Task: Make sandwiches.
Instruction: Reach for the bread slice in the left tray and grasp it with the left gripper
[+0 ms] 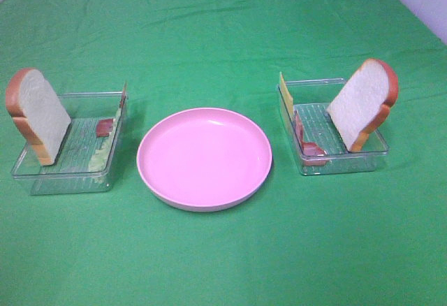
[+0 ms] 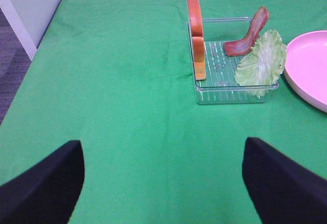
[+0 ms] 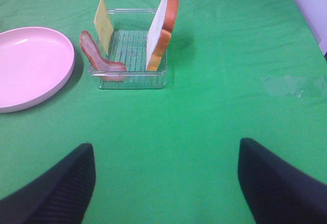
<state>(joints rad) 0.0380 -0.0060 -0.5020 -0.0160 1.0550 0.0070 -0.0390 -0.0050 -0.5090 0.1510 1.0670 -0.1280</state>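
No sandwich is stacked; the parts stand in two clear trays. The left tray (image 1: 66,180) holds an upright bread slice (image 1: 35,114), a bacon strip (image 1: 105,128) and lettuce (image 1: 101,154). The right tray (image 1: 342,163) holds a leaning bread slice (image 1: 363,103), a cheese square (image 1: 285,93) and a bacon strip (image 1: 307,145). My left gripper (image 2: 163,183) is open and empty, well short of its bread (image 2: 196,35), bacon (image 2: 248,35) and lettuce (image 2: 261,60). My right gripper (image 3: 166,183) is open and empty, short of its bread (image 3: 162,29), cheese (image 3: 104,24) and bacon (image 3: 97,55).
A round pink plate (image 1: 204,158) sits empty between the trays on the green cloth (image 1: 223,264). It also shows in the left wrist view (image 2: 309,65) and the right wrist view (image 3: 30,65). Neither arm shows in the exterior view.
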